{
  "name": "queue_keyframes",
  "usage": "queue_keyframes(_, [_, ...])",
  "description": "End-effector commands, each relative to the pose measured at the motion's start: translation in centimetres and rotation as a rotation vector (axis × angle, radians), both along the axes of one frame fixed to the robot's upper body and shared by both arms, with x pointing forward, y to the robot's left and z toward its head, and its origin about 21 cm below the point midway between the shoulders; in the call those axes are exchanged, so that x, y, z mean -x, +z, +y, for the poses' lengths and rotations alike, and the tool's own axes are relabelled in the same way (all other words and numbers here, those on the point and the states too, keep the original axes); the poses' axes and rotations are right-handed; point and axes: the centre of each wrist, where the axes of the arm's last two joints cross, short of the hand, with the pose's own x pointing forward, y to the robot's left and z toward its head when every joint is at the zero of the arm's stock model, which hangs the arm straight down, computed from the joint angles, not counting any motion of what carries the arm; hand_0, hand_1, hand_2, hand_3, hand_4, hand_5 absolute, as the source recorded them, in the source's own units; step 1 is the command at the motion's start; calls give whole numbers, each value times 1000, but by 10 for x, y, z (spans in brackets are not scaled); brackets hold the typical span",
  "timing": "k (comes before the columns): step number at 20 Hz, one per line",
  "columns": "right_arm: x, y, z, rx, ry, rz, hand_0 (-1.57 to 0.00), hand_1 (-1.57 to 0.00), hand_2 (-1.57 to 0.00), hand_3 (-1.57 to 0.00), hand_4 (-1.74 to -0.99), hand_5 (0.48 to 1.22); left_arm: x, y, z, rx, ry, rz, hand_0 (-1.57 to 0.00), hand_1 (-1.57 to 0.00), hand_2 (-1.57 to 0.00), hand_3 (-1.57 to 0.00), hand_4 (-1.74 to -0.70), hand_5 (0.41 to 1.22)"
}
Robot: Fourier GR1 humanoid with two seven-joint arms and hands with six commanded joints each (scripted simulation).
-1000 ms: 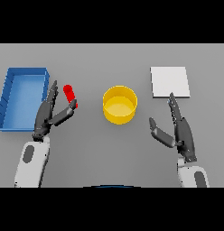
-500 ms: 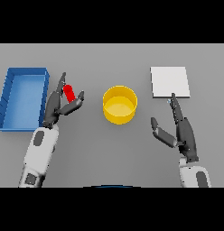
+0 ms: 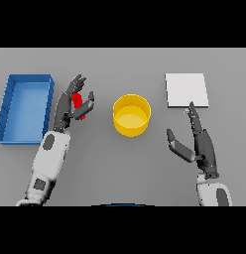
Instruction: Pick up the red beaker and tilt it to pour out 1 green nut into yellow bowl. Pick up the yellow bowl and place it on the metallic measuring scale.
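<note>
The red beaker [image 3: 79, 100] stands left of the yellow bowl [image 3: 131, 129], and only parts of it show. My left hand [image 3: 67, 105] is curled round it, fingers behind it and thumb on the bowl side. No green nut shows in the bowl or the beaker. The bowl sits on the table's middle. At the far right lies the flat metallic scale [image 3: 187, 90]. My right hand [image 3: 203, 145] hovers open just in front of the scale, fingers straight and pointing at its near edge, thumb spread toward the bowl.
A blue open bin [image 3: 28, 78] stands at the far left, right beside my left hand and forearm. Bare grey table lies between the bowl and the scale and along the near edge.
My left hand has moved forward and up to the beaker and closed round it; the beaker has shifted slightly toward the bowl. The right hand, the bowl and the scale have not moved.
</note>
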Motion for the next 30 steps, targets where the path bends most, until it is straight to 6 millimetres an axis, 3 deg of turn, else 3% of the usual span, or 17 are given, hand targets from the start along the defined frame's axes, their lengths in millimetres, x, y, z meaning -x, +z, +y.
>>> queue_keyframes(1, [1,0,0,-2,-3,0,1,1,1,1,-1247,688,-1,0,-4,8,10,11,-572,-606,-600,-421,-1424,860])
queue_keyframes(3, [-1,1,2,11,1,-3,1,1,1,1,-1241,695,-4,-2,-8,2,-9,-23,-932,-953,-950,-761,-1529,990])
queue_keyframes(5, [-1,-1,4,-6,0,11,1,1,1,1,-1233,688,-4,-6,-9,20,-26,-61,-1162,-1176,-1173,-997,-1601,1073])
queue_keyframes(6, [-5,-1,5,-1,-9,17,1,1,1,1,-1233,686,-5,-5,-10,20,-21,-55,-1244,-1255,-1253,-1111,-1572,1103])
queue_keyframes(10, [-6,-1,6,11,3,-4,1,1,1,1,-1196,673,-7,-3,-12,42,6,-75,-1437,-1441,-1441,-1383,-1672,1128])
queue_keyframes(16, [0,-4,3,61,-15,-16,1,1,1,1,-1116,656,-17,35,-4,-65,-34,-126,-1536,-1537,-1537,-1522,-1723,1127])
queue_keyframes(20, [-4,-5,2,81,-12,-20,1,1,1,1,-1095,660,-26,68,-3,-374,-142,-171,-1557,-1557,-1557,-1551,-1734,1139])
queue_keyframes(26, [-3,0,1,72,-11,-9,1,1,1,1,-1092,664,-23,83,-21,-554,-238,-165,-1559,-1560,-1560,-1555,-1735,1136])
queue_keyframes(30, [-2,-1,1,60,14,-26,1,1,1,1,-1069,685,-32,105,-41,-845,-333,-186,-1566,-1566,-1566,-1564,-1739,1153])
